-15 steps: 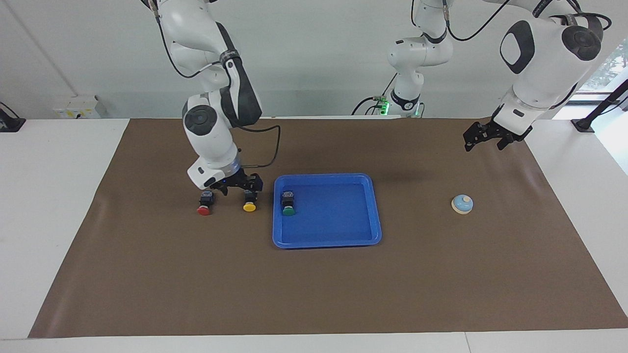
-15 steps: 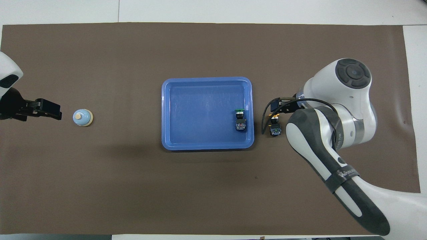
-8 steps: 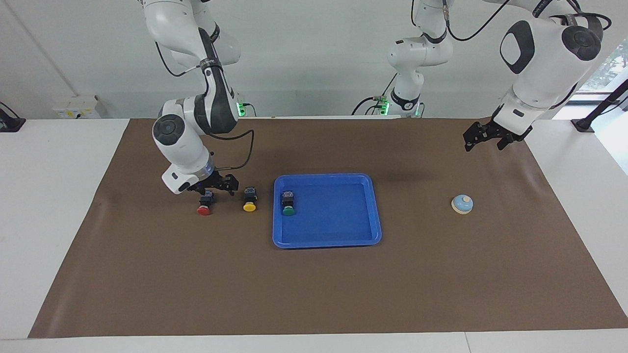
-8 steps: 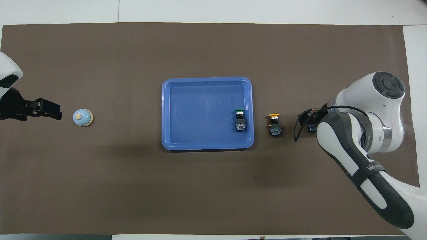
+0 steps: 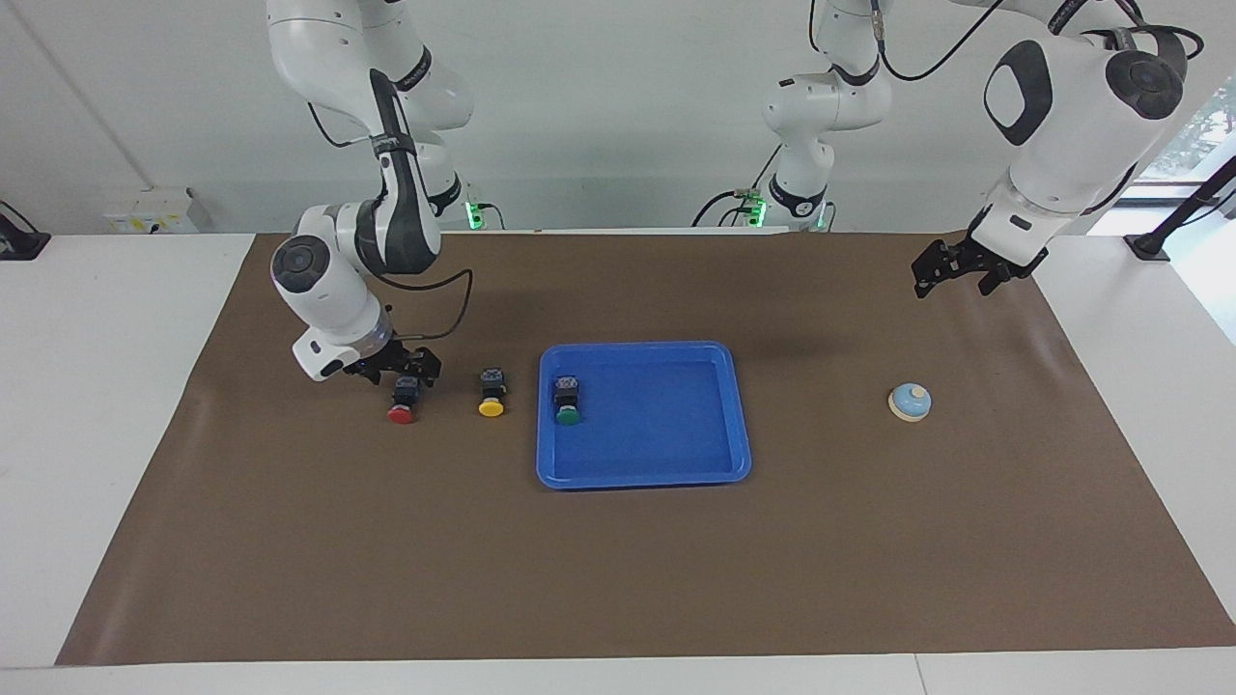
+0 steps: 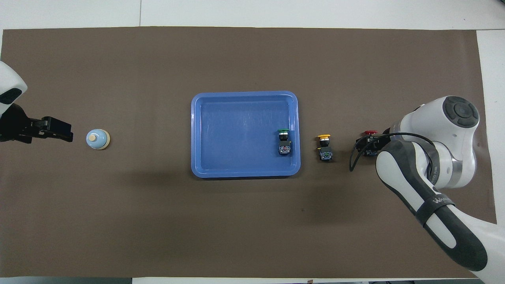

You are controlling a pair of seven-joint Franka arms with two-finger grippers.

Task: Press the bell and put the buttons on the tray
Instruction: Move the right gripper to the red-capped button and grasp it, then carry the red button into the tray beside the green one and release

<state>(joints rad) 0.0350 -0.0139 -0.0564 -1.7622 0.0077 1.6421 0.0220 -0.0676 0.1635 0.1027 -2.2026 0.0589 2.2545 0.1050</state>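
Facing view shows you the right end effector (image 5: 398,368) low over the red-capped push button with a black boxy body (image 5: 403,400), fingers spread, not gripping it. At that button's 3 o'clock in this view stands the yellow-capped push button (image 5: 491,393), then the green-capped push button (image 5: 568,401) inside the bright blue rectangular plastic tray (image 5: 734,425). The left end effector (image 5: 954,268) waits open, raised over the brown-covered worktop (image 5: 618,569), the light blue dome bell (image 5: 910,402) at its 6 o'clock.

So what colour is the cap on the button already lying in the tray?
Green: the button lies in the blue tray. The facing view shows its cap best.
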